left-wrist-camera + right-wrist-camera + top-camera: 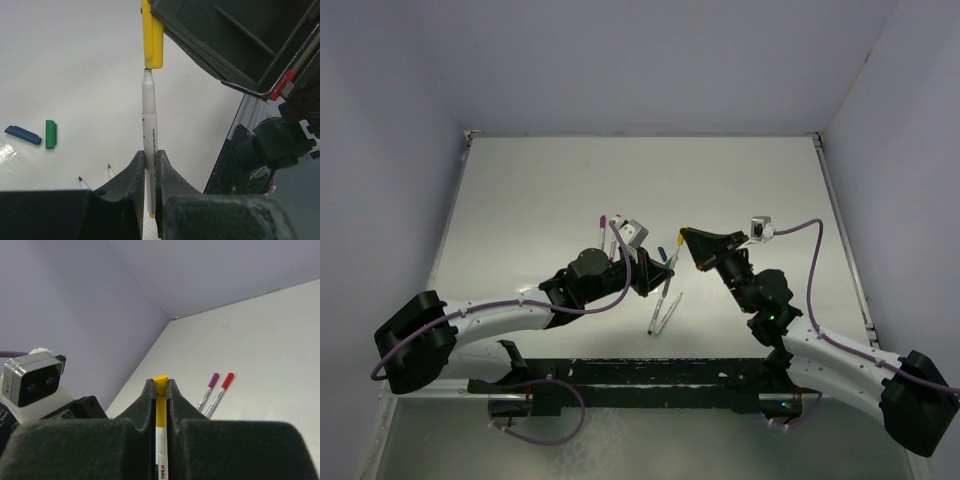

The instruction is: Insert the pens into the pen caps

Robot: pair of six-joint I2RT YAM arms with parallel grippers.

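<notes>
While my left gripper (149,172) pinches the pen (148,115) low on its white barrel, fingers (135,175) pressed to either side, my right gripper (160,386) clamps the yellow cap (153,40) between closed fingers at the top centre of the left wrist view. Pen and cap stand in one line, nose at the cap's mouth. The narrow neck shows bare below the cap, so I judge it not yet seated. That makes this the mating step for the yellow pair. Next I'd want a straight push along the barrel's axis, both grips firm and no sideways drift, until the neck is swallowed; then one side lets go.

The pen is slim and white, with fine print down the barrel and a touch of yellow at its lower end. On the table (75,60), at the left of that view, a blue cap (22,135) and a green cap (50,133) lie just beside each other. A dark-tipped pen (83,183) and a green-tipped pen (110,171) poke in near the lower edge. Right of centre in the right wrist view, a purple-capped pen (207,391) and a red-capped pen (220,389) lie side by side, already done.
</notes>
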